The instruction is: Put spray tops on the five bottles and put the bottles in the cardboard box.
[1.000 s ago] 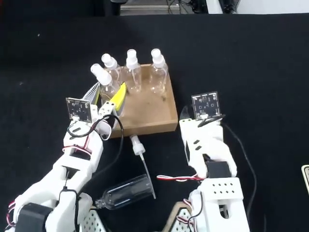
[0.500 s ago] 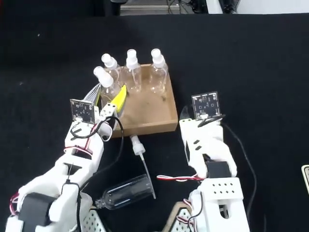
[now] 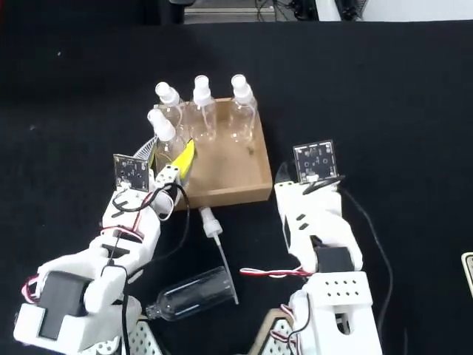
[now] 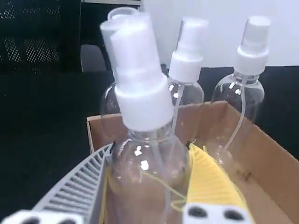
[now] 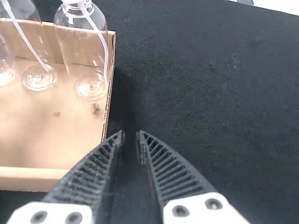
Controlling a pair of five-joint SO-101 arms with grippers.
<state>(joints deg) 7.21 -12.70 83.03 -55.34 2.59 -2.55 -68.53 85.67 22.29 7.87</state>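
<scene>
1. Cardboard box (image 3: 235, 171): one, open-topped, on the black table (image 3: 399, 89) ahead of both arms.
2. Bottles: five in all, clear plastic. Four carry white spray tops and one does not.
3. Rear row: three capped bottles stand upright inside the box along its far wall. These are the left rear bottle (image 3: 171, 109), the middle rear bottle (image 3: 204, 112) and the right rear bottle (image 3: 242, 115).
4. Held bottle (image 3: 164, 137): the fourth capped one, tilted, at the box's left wall just in front of the left rear bottle. Whether its base rests on the box floor cannot be told.
5. Left gripper (image 4: 152, 156): clamped on the held bottle's body, with the grey finger on one side and the yellow finger on the other.
6. Lying bottle (image 3: 194, 292): the fifth, uncapped, on its side on the table between the two arms, well short of the box.
7. Loose spray top (image 3: 211, 221): one, on the table just in front of the box's near wall. Its thin tube runs back to the lying bottle.
8. Right gripper (image 5: 131, 136): black jaws drawn almost together with nothing between them, low beside the box's right front corner.
</scene>
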